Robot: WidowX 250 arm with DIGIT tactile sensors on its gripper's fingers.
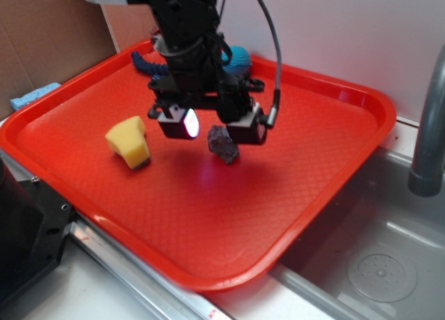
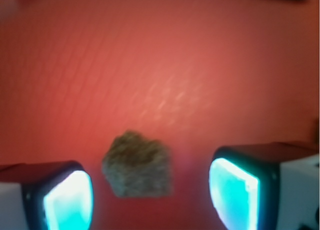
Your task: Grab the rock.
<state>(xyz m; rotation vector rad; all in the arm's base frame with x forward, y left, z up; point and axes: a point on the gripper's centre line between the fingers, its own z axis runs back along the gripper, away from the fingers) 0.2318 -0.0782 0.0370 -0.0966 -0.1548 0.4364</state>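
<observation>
The rock (image 1: 223,144) is a small rough brown-grey lump lying on the red tray (image 1: 278,195) near its middle. My gripper (image 1: 212,127) hovers right over it, jaws spread wide, one glowing pad on each side. Seen from the wrist, the rock (image 2: 139,165) sits between the two lit fingers (image 2: 67,202), closer to the left one, with a gap to each. My gripper (image 2: 150,200) is open and nothing touches the rock.
A yellow sponge wedge (image 1: 129,142) lies on the tray left of the gripper. A teal crocheted ball (image 1: 236,58) sits at the tray's far edge behind the arm. A grey faucet pipe (image 1: 430,125) and a sink basin (image 1: 375,264) are on the right.
</observation>
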